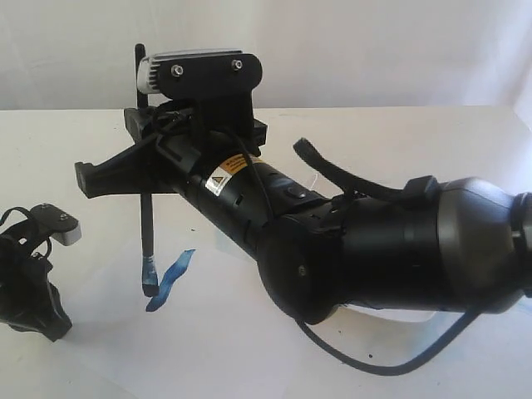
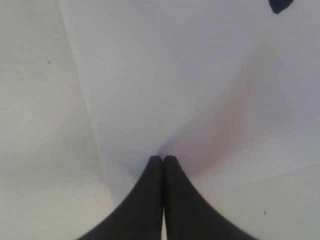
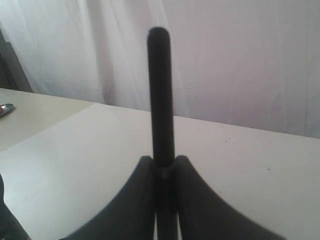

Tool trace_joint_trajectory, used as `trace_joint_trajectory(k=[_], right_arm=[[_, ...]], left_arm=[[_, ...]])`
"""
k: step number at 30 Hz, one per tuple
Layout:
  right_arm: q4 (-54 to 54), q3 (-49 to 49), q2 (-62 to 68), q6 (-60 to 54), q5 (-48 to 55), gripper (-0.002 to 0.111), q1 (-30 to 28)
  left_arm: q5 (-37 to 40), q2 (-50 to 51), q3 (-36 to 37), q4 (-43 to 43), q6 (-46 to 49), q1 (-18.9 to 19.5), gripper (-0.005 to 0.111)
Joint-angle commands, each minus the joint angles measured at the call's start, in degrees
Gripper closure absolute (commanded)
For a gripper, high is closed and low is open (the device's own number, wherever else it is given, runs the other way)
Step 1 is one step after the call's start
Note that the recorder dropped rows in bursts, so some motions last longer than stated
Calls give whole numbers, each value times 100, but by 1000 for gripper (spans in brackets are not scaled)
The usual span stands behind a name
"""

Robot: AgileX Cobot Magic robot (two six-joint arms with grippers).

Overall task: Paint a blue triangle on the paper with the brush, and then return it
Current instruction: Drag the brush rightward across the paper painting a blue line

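Clamping the brush [image 1: 147, 229] in the right gripper [image 3: 164, 165], one blue stroke [image 1: 172, 274] on the paper [image 2: 200, 100], remaining sides and return pending.

Left gripper [image 2: 163, 160]: jaws pressed together, tips touching | right gripper [image 3: 164, 166]: jaws clamped on the brush [image 3: 161, 90] handle | right arm [image 1: 374, 241]: stretched across the middle

— What carries everything?
— A white worktop [image 2: 40, 150], faintly speckled.
— And lying on it?
— A sheet of white paper [image 2: 200, 75], flat and barely paler than the worktop.
— Anything on the paper?
— One streaky dark-blue paint stroke [image 1: 172, 274].
— Nothing more?
— A small shiny thing [image 3: 5, 108] lies well apart on the worktop, too blurred to name.
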Motion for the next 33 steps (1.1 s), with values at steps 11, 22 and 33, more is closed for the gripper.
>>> trace_joint_trajectory(k=[11, 22, 33], right_arm=[[3, 8, 211, 232, -136, 108, 13], [-105, 8, 278, -132, -218, 108, 13], [-93, 8, 278, -378, -111, 108, 13]], left_arm=[[143, 10, 67, -42, 10, -35, 107], [143, 10, 67, -42, 10, -35, 107], [143, 10, 67, -42, 10, -35, 107]])
